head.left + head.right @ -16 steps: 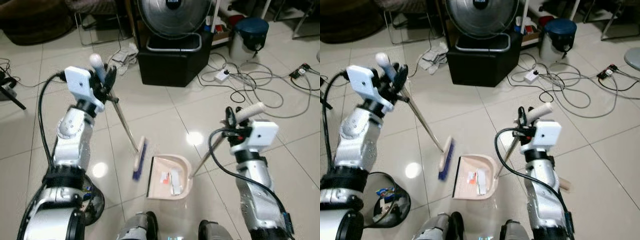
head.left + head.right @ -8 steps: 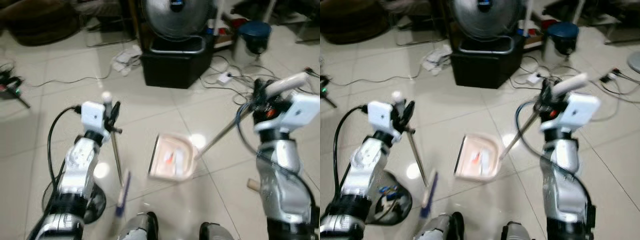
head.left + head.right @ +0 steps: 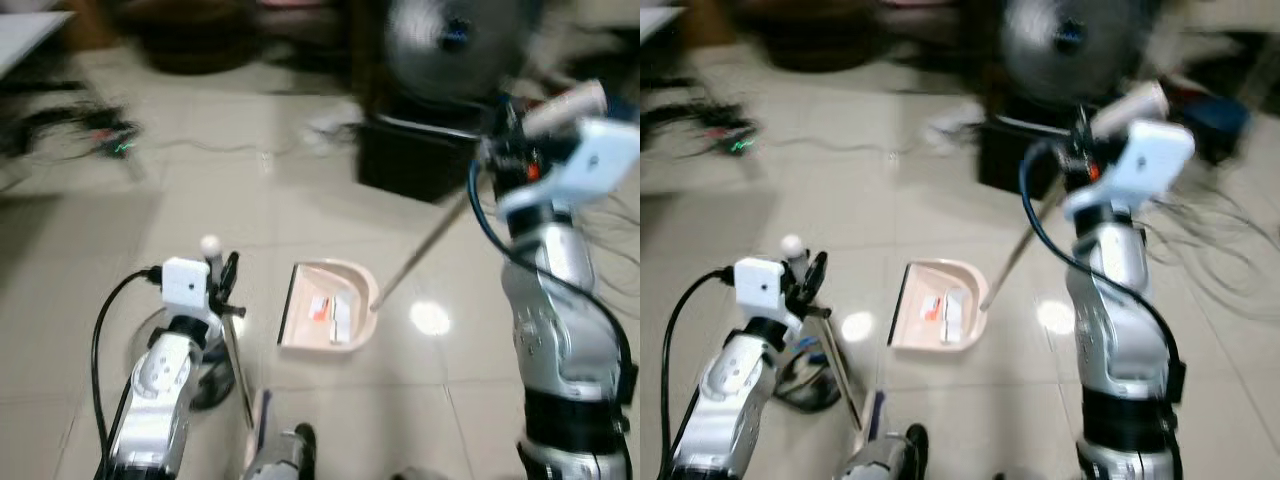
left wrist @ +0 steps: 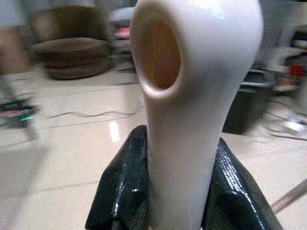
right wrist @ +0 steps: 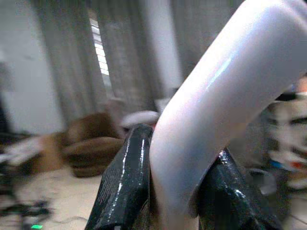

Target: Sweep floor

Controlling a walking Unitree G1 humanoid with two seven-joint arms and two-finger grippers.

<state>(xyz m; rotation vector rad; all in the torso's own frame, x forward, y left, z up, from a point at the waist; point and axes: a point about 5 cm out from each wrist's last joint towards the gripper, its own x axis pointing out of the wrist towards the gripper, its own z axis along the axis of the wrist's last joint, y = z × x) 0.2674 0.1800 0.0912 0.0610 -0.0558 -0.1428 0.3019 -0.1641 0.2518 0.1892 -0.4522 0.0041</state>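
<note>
My left claw (image 3: 222, 278) is low on the left, near me. Its two black fingers (image 4: 125, 191) are squeezed tight on the white top of the broom handle (image 4: 187, 120). The thin metal stick of the broom (image 3: 238, 372) goes down from my claw toward the floor (image 3: 120, 260), and the brush end (image 3: 258, 440) sits at the near edge, by my foot. It is too blurry to tell if the brush touches the floor.

Just right of the broom is the pink dustpan (image 3: 327, 318). It is held up off the shiny tiles. Some small scraps (image 3: 330, 308) lie inside it, white ones and a bit of red.

A long metal pole (image 3: 420, 258) goes up from the right side of the dustpan, slanting far and to the right. It ends in a white grip (image 5: 216, 110). My right claw (image 3: 508, 130) is high up on the right, and its black fingers (image 5: 127, 187) are clamped on that grip.

Far behind, a big round fan (image 3: 455, 40) stands on a black box (image 3: 415, 160). Some wires (image 3: 1230, 260) lie on the floor at the far right. Everything far away looks blurry.
</note>
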